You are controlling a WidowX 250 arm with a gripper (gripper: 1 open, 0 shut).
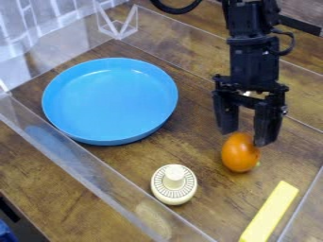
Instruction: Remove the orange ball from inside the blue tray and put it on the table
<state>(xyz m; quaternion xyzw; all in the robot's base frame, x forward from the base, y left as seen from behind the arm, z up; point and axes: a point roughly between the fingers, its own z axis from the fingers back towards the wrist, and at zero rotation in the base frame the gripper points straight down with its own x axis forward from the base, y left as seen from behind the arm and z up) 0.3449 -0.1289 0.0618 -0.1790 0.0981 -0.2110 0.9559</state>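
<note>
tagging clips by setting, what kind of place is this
Likely a robot lab test bench: a wood-grain table fenced by clear acrylic walls, toy props like the orange ball, and a robot arm's claw.

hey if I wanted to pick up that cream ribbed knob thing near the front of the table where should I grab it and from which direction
Grip the cream knob across its raised middle stub, coming straight down from above. It sits flat on the table with a wide, low ribbed base that looks awkward to span, while the narrower center stands up. The clear wall close beside it likely blocks a sideways approach.
</note>
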